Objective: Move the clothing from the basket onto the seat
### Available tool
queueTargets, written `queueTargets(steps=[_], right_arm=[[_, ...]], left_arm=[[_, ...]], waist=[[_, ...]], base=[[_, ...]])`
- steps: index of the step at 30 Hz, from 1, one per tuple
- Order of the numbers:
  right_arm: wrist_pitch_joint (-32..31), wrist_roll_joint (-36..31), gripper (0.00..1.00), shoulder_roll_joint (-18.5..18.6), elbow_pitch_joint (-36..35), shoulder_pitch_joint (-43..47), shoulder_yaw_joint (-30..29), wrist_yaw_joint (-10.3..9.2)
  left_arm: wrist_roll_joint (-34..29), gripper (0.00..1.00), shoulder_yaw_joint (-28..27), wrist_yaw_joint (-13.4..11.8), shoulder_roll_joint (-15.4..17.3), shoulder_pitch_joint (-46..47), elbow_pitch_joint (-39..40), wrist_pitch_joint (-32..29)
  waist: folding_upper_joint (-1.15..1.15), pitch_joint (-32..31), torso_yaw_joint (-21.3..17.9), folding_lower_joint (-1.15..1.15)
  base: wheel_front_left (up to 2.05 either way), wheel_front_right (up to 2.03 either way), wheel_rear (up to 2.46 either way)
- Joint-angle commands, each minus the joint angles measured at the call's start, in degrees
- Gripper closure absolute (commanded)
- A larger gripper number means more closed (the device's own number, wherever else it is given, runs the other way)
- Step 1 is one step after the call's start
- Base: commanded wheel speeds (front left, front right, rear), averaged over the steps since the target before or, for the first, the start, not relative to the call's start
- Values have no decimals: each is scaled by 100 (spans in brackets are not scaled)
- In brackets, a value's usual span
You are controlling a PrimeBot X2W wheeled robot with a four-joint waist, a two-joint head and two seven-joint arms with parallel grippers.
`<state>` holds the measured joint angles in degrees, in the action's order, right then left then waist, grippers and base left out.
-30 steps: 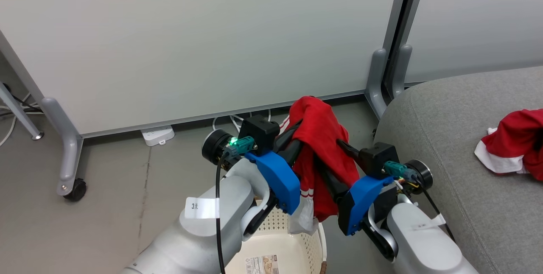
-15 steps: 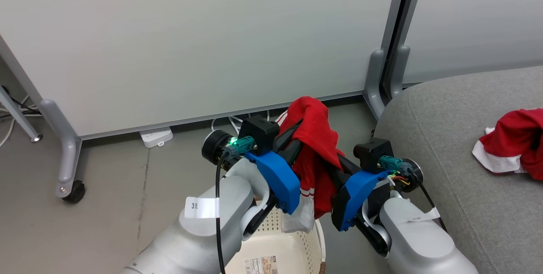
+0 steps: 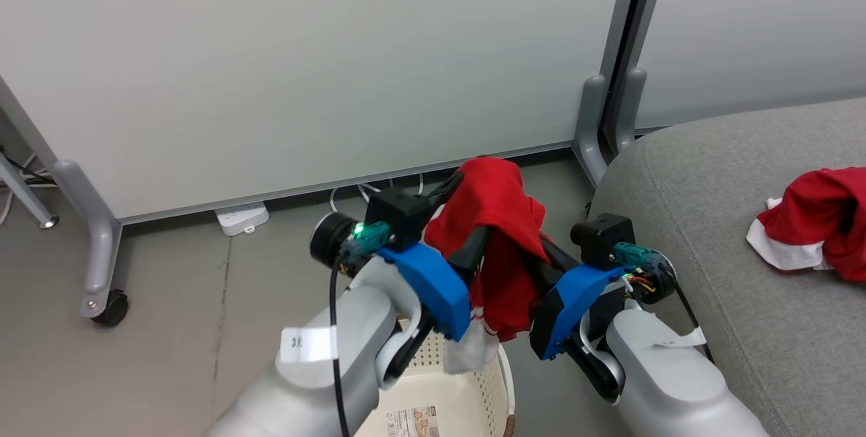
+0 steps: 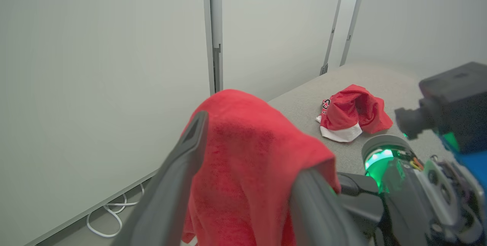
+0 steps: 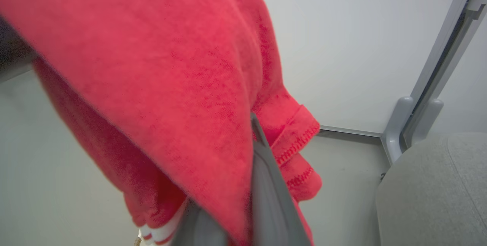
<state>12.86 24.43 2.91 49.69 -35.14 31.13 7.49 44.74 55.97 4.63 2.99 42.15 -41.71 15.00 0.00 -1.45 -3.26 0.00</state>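
Over grey floor [image 3: 203, 302], clothing [image 3: 497, 220] drapes spread left tool [image 4: 251, 145] (right tool [image 5: 245, 135] pinches it).

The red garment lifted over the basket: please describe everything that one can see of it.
The red garment is soft, fleecy-looking cloth with a stitched hem and a white, red-striped band at its lower end. It hangs crumpled over the basket, draped across the spread fingers of the left gripper, while the right gripper is shut on it from beside.
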Motion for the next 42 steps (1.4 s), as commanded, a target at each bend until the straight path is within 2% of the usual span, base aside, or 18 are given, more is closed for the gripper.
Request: queueTargets(steps=[1,13,17,22,27,36,42], right_arm=[[53,56,100,-2,13,-116,-11,1],[170,1,100,-2,22,-142,-306,2],[190,-74,100,-3,11,-129,-452,2],[211,-186,100,-3,-11,-42,-634,2],[209,-258,100,-3,-45,42,-721,2],[166,-256,100,-3,-120,136,-704,2],[120,-257,100,-2,-154,139,-719,2]], left_arm=[[-94,0,-134,-31,68,-208,92,27],[-1172,0,-1562,81,721,-2071,1552,28],[-1510,0,-2141,106,809,-2726,2006,27],[-1906,0,-2743,156,798,-3304,2340,27],[-2182,0,-3067,230,690,-3562,2439,27],[-2416,0,-3312,289,538,-3716,2413,27],[-2460,0,-3387,292,491,-3746,2434,27]], waist=[[0,20,-32,0],[0,127,-162,0],[0,138,-142,0],[0,132,-55,0],[0,113,24,0],[0,85,24,0],[0,114,-157,0]], base=[[0,0,0],[0,0,0],[0,0,0],[0,0,0],[0,0,0],[0,0,0],[0,0,0]])
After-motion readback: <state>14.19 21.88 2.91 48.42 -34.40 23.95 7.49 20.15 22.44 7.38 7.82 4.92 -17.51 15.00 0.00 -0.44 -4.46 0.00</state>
